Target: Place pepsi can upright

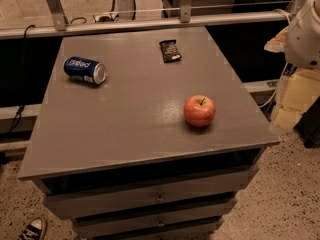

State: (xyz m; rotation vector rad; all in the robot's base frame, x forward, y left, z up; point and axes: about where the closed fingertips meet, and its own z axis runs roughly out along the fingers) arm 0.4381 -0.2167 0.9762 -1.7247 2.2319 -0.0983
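Note:
The pepsi can [85, 70] is dark blue with white lettering and silver ends. It lies on its side at the back left of the grey table top [135, 119], with its silver end facing right and front. My gripper [294, 99] shows as pale cream parts beyond the table's right edge, below the white arm [306, 31]. It is far from the can and holds nothing that I can see.
A red apple [200, 111] stands at the front right of the table. A flat black snack wrapper [170, 50] lies at the back middle. Drawers [160, 198] are below the top. A metal rail [150, 24] runs behind the table. A shoe [34, 230] is on the floor at the front left.

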